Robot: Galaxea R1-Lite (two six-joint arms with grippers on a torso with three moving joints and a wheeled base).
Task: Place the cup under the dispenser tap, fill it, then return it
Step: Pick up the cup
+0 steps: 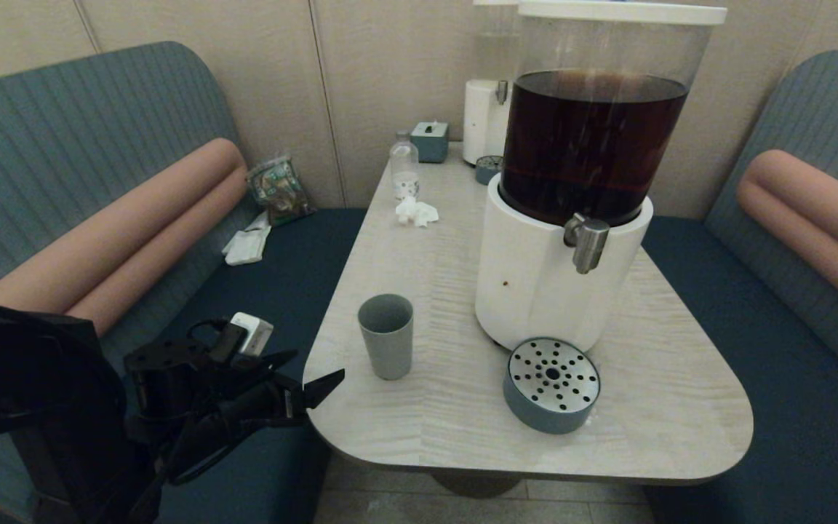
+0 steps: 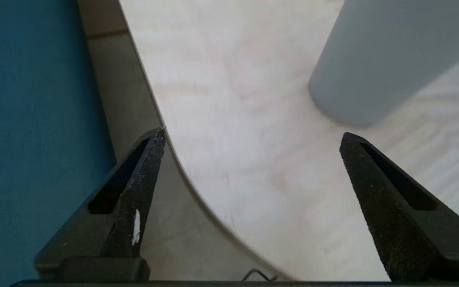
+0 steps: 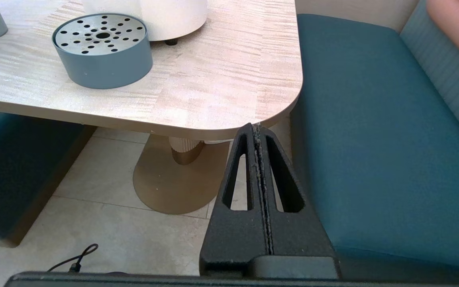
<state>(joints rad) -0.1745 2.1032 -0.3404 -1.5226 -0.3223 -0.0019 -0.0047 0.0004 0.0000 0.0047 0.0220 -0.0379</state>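
The grey-green cup (image 1: 385, 335) stands upright on the table (image 1: 426, 407), left of the large dispenser (image 1: 557, 276) and well away from the steel dispenser tap (image 1: 588, 241). My left gripper (image 1: 319, 364) hovers open at the table's near-left corner, just short of the cup. In the left wrist view the cup (image 2: 393, 59) stands beyond one of the fingertips (image 2: 347, 139), outside the empty gap of the left gripper (image 2: 252, 133). My right gripper (image 3: 256, 127) is shut, low beside the table's near-right corner.
A round blue-grey drip tray (image 1: 551, 383) with a perforated steel top sits in front of the dispenser base, below the tap. At the back stand a smaller white dispenser (image 1: 487, 120), a bottle (image 1: 404, 167), a tissue box (image 1: 430, 140) and a crumpled tissue (image 1: 417, 212). Benches flank the table.
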